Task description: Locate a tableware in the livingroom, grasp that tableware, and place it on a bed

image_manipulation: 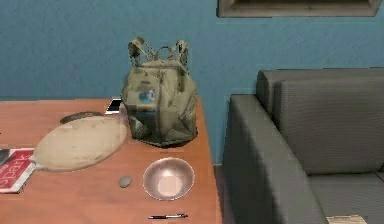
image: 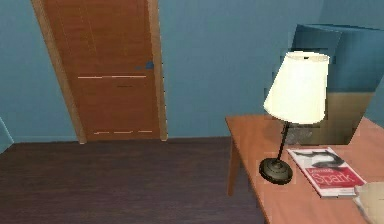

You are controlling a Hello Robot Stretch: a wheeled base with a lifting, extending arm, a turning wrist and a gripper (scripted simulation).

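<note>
- The sofa (image_manipulation: 300,140) stands right of the table (image_manipulation: 30,120); I'd keep the base off it.
- The backpack (image_manipulation: 160,95) sits just beyond the bowl, so the reach should stop short of it.
- The bowl (image_manipulation: 168,179), the tableware, lies near the table's right edge; line the arm up with it.
- The claw's state cannot be told.

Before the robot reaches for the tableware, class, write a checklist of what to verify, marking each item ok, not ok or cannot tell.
1. Tableware located: bowl on the table, ok.
2. The bowl upright, looks empty: ok.
3. It lies clear of the pen and grey lump: ok.
4. Gap to the beige board on its left in the picture: apart, ok.
5. Whether the backpack close behind may hinder a reach: cannot tell.
6. Way out by the door: shut, not ok.
</note>
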